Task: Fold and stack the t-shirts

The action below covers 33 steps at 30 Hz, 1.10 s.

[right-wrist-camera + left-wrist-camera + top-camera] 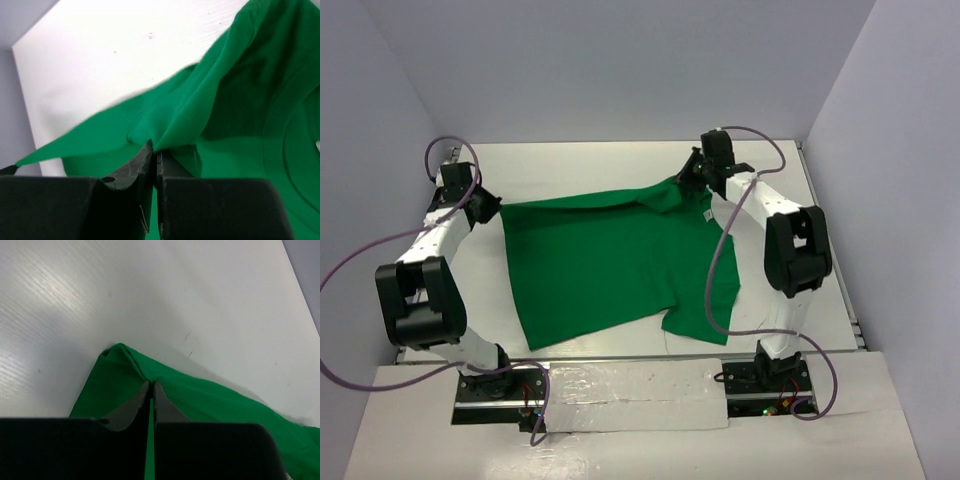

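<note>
One bright green t-shirt [610,265] lies spread on the white table, with its small white neck label [704,216] near the right arm. My left gripper [488,207] is shut on the shirt's far left corner [120,365]. My right gripper [690,172] is shut on the shirt's far right part near the collar [180,125], lifting a fold of cloth off the table. The far edge of the shirt runs stretched between the two grippers. A sleeve [705,310] lies flat at the near right.
The white table [590,165] is walled by pale panels at back and sides. A white strip [630,395] lies between the arm bases at the near edge. Purple cables [720,270] loop from both arms, one across the shirt's right side.
</note>
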Each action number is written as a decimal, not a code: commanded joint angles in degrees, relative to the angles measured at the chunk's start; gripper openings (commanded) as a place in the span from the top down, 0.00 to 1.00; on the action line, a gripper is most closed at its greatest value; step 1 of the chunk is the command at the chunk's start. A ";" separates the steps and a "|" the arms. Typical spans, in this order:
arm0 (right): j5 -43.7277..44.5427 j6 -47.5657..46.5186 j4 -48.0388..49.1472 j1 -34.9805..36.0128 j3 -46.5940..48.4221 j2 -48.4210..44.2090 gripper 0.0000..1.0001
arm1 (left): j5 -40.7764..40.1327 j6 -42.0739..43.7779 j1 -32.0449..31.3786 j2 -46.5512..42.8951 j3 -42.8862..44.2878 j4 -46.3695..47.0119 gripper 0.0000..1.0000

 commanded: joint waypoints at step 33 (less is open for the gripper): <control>16.09 1.99 -16.89 -0.31 -26.12 -22.10 0.25 | -6.38 -6.96 -1.40 -19.25 -15.91 -16.89 0.18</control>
